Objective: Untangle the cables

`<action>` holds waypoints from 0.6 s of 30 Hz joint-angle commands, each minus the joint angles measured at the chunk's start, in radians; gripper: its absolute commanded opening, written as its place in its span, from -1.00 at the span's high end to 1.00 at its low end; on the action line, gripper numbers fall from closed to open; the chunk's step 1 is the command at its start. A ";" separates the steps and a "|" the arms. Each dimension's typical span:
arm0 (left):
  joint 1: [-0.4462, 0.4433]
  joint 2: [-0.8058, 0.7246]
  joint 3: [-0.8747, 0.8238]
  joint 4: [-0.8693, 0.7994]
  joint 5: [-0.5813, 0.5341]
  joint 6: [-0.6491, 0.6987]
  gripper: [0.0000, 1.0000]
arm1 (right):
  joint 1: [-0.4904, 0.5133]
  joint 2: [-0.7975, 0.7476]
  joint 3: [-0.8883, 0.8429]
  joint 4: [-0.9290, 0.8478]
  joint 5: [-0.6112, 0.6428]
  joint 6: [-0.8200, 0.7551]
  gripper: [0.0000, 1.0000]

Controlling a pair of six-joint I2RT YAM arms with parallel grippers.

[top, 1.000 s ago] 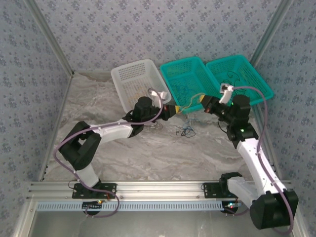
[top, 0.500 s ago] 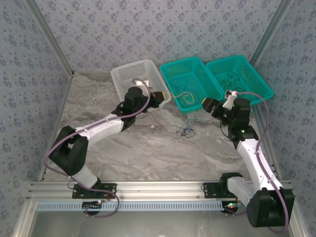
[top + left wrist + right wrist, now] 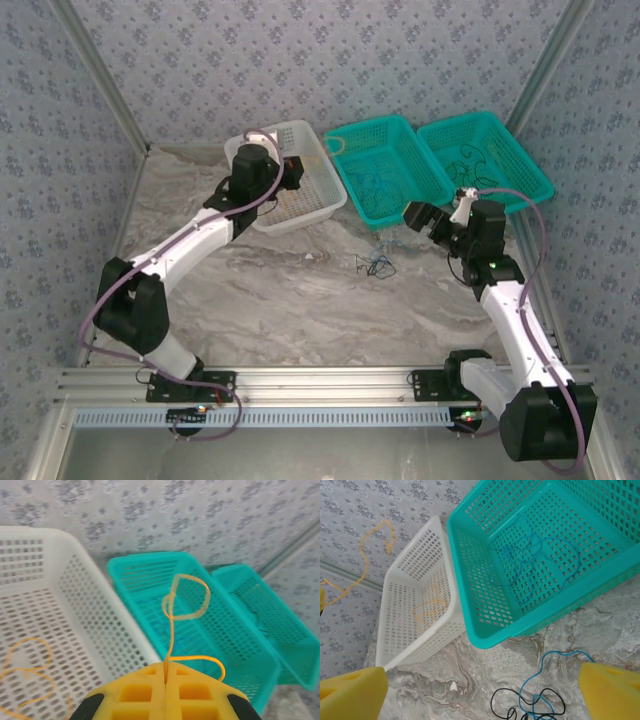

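Up close, the left gripper has its two yellow fingers pressed flat together, pinching a thin yellow-orange wire between them. The wire rises straight up from the fingertips and curls into an open loop, with a shorter end arching off to the right. From above, this gripper hangs over the white perforated plastic basket, at the far left of a row of three baskets. A second yellow-orange wire lies coiled on the floor of that white basket.

The right gripper is spread wide, its yellow fingers at the two bottom corners of its wrist view, and it has hold of nothing. In the overhead view it hovers just in front of the middle teal plastic basket. Below and between its fingers a small clump of thin blue and black wires lies looped together on the grey marbled tabletop, close to the near wall of the teal basket. Overhead, the clump sits on the table between the two arms.

A loose blue wire sprawls across the floor of the middle basket. The far teal plastic basket, at the right end of the row, contains a thin black wire.
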 commanded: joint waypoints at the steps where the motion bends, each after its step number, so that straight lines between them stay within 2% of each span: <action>1: 0.005 0.071 0.077 -0.172 -0.129 0.037 1.00 | 0.003 -0.029 0.035 -0.046 0.029 -0.038 -1.00; 3: 0.004 0.119 0.124 -0.260 -0.157 0.026 0.95 | 0.006 -0.031 0.037 -0.080 0.040 -0.055 -1.00; 6: 0.001 0.168 0.181 -0.376 -0.187 0.006 0.64 | 0.016 -0.031 0.035 -0.145 0.079 -0.086 -1.00; 7: -0.001 0.171 0.187 -0.402 -0.202 0.005 0.51 | 0.020 -0.031 0.029 -0.169 0.099 -0.094 -1.00; 10: -0.008 0.151 0.180 -0.440 -0.259 0.006 -0.19 | 0.026 -0.035 0.000 -0.204 0.152 -0.100 -1.00; 11: -0.010 0.138 0.175 -0.448 -0.275 0.009 -0.36 | 0.027 -0.031 -0.013 -0.209 0.171 -0.097 -1.00; 15: -0.015 0.068 0.125 -0.432 -0.285 0.013 -0.78 | 0.030 0.003 -0.055 -0.215 0.223 -0.095 -1.00; 16: -0.016 0.047 0.105 -0.415 -0.277 0.012 -0.94 | 0.032 0.024 -0.063 -0.217 0.244 -0.092 -0.99; 18: -0.017 0.008 0.064 -0.367 -0.253 0.008 -0.99 | 0.031 0.068 -0.073 -0.214 0.283 -0.088 -0.96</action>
